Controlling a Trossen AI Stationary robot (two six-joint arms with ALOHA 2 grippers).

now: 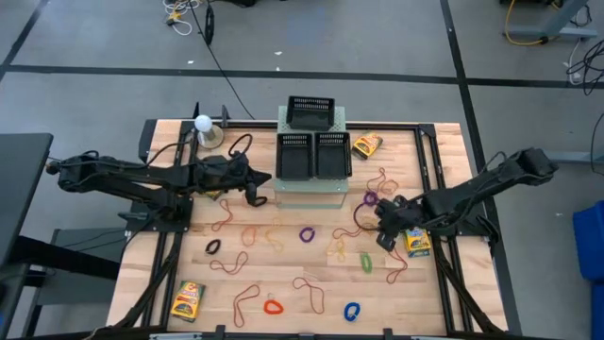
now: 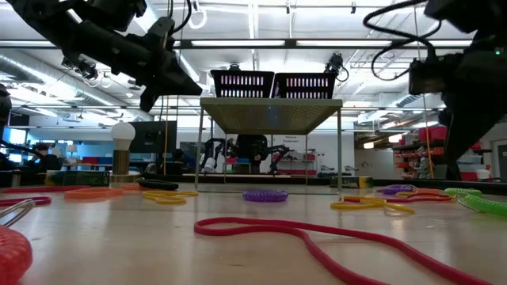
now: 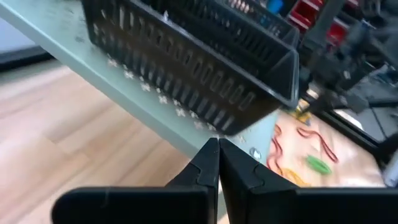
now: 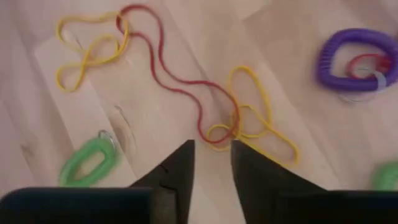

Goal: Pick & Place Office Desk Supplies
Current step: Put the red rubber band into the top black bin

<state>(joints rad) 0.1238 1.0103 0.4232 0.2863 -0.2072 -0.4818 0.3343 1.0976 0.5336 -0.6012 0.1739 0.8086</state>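
your right gripper [image 4: 210, 163] hangs over the right side of the desk [image 1: 189, 269], its fingers a little apart and holding nothing. just ahead of the tips lies a tangle: a yellow rubber band [image 4: 252, 118] knotted over a long red rubber band [image 4: 177, 78]. the red one's long axis runs away from the fingers on a slant, while the yellow knot sits almost in line with the gap between them. i judge a short descent forward would put the knot between the tips. a purple loop [image 4: 357, 59] and a green loop [image 4: 87, 162] lie off to either side, well clear. a crayon box [image 1: 417, 242] rests just beside this gripper. your left gripper [image 3: 217, 168], fingers pressed together and empty, waits near the black mesh trays [image 1: 313, 156], farther from the tangle, so the right arm is the nearer one.
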